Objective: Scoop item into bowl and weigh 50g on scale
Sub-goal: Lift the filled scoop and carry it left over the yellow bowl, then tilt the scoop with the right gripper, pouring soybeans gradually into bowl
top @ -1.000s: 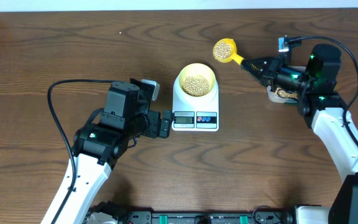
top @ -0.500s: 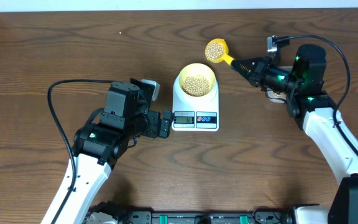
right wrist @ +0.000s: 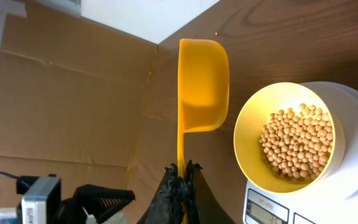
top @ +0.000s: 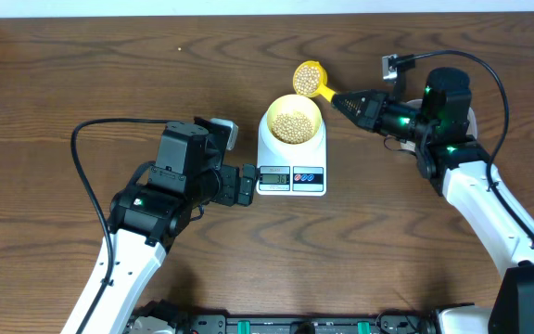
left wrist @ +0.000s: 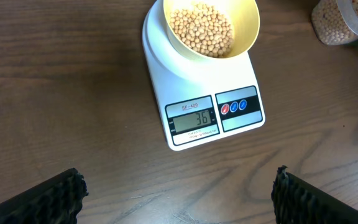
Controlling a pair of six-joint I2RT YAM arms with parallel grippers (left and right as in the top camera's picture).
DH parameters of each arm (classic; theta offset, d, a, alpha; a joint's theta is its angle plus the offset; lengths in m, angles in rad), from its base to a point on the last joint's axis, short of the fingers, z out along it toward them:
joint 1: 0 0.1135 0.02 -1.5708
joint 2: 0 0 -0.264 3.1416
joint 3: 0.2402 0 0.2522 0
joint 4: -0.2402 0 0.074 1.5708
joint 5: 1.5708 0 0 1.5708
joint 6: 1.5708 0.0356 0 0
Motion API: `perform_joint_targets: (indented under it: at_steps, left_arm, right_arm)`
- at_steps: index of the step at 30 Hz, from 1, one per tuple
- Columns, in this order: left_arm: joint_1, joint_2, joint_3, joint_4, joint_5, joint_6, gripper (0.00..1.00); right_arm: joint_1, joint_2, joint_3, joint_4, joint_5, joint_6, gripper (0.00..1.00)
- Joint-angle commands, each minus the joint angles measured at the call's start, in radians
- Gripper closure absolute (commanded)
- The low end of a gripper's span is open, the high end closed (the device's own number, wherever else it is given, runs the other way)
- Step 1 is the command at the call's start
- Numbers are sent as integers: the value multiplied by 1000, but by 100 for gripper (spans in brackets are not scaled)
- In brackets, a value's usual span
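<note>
The pale yellow bowl (top: 291, 119) holds tan beans (left wrist: 201, 29) and stands on the white scale (top: 291, 172); it also shows in the right wrist view (right wrist: 247, 134). The scale's display (left wrist: 193, 119) reads 36. My right gripper (top: 352, 102) is shut on the handle of a bright yellow scoop (top: 308, 76) filled with beans, held just beyond the bowl's far right rim. In the right wrist view the scoop (right wrist: 202, 87) is seen from below, beside the bowl. My left gripper (left wrist: 176, 196) is open and empty, near the scale's front.
A clear tub with beans (left wrist: 344, 22) stands to the right of the scale, mostly hidden under my right arm (top: 443, 121) in the overhead view. A black cable (top: 86, 148) loops left of my left arm. A cardboard wall stands at the table's left side.
My right gripper has carried the filled scoop leftward from the tub toward the bowl. My left arm has not moved.
</note>
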Motion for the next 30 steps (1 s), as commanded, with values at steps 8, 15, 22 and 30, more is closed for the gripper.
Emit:
perform_joint_targets:
  at_steps: [8, 15, 22, 30]
  left_arm:
    - [-1, -4, -3, 0, -6, 16, 2]
    - [-1, -4, -3, 0, -6, 16, 2]
    - [-1, -4, -3, 0, -6, 16, 2]
    - [-1, -4, -3, 0, -6, 16, 2]
  right_arm:
    - [20, 9, 1, -4, 8, -95, 99]
    - [30, 9, 1, -45, 34, -150, 99]
    - [51, 9, 1, -55, 49, -278, 99]
    - [68, 9, 1, -115, 117, -369, 99]
